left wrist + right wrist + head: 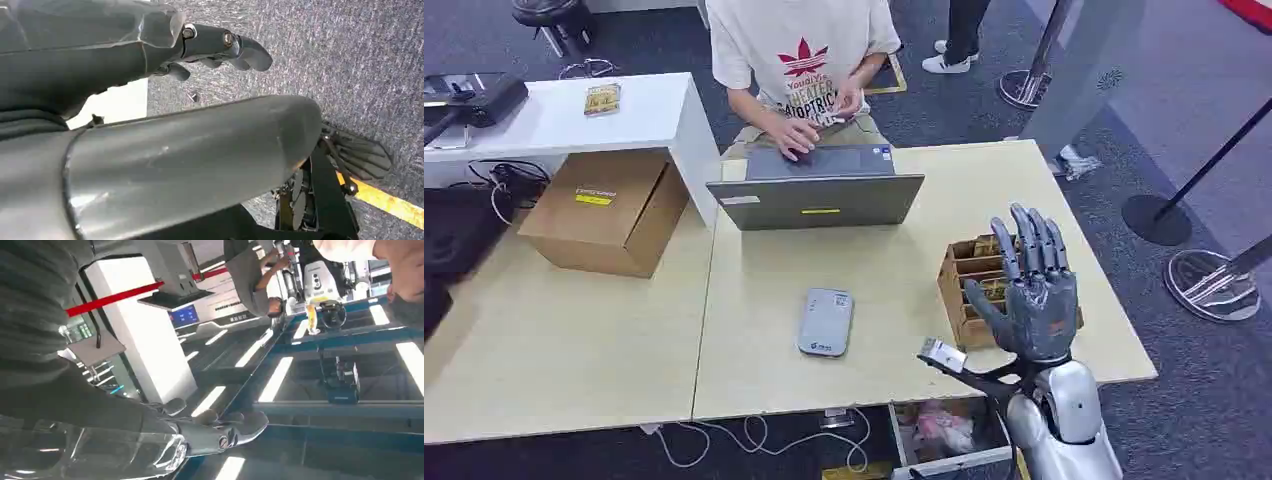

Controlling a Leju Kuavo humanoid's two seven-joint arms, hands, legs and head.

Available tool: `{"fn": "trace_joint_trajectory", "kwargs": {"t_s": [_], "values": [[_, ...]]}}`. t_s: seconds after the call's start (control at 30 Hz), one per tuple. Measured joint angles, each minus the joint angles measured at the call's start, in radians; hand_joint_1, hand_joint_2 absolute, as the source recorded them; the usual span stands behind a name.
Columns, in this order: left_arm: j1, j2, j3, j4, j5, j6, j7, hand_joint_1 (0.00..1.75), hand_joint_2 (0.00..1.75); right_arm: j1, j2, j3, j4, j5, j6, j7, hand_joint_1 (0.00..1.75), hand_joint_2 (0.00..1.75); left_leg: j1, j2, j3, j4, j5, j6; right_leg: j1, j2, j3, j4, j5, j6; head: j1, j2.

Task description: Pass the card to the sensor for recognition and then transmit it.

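Observation:
The grey-white card sensor [826, 322] lies flat on the wooden table [574, 340], in front of the laptop. At the table's right stands a cardboard rack [965, 283] with several gold cards [986, 248] upright in its slots. My right hand [1034, 285] is raised upright over the rack's near right side, fingers stretched and spread, palm empty. In the right wrist view the right hand's fingers [220, 432] point toward the ceiling with nothing in them. My left hand [220, 45] hangs beside my body above the carpet, its fingers loosely bent and holding nothing.
A person sits behind the open laptop [816, 188] at the table's far edge, one hand on the keyboard. A cardboard box [604, 212] stands at the left; a white side table [649, 112] carries another gold card [602, 98]. Cables hang off the front edge.

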Motion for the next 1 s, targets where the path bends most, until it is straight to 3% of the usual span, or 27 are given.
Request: {"fn": "trace_joint_trajectory", "kwargs": {"t_s": [0.3,0.63,1.0], "values": [[-0.002,0.0,0.0,0.0,-0.009,0.011,0.019,0.0,0.0,-0.019,0.0,-0.001,0.019,-0.031,0.0,-0.017,0.0,1.75,0.0,0.0,0.0,0.0,0.0,0.0,0.0,0.0,0.0,0.0,0.0,0.0,0.0,0.0],[-0.002,-0.002,0.0,0.0,-0.007,0.022,0.009,0.0,0.0,-0.028,0.0,0.007,0.033,-0.034,0.0,0.004,0.0,1.75,0.0,0.0,0.0,0.0,0.0,0.0,0.0,0.0,0.0,0.0,0.0,0.0,0.0,0.0],[-0.003,0.0,0.0,0.0,-0.012,0.018,0.001,0.0,0.0,-0.129,-0.018,0.065,0.104,-0.063,0.0,0.056,0.0,1.75,0.0,0.0,0.0,0.0,0.0,0.0,0.0,0.0,0.0,0.0,0.0,0.0,0.0,0.0]]}}
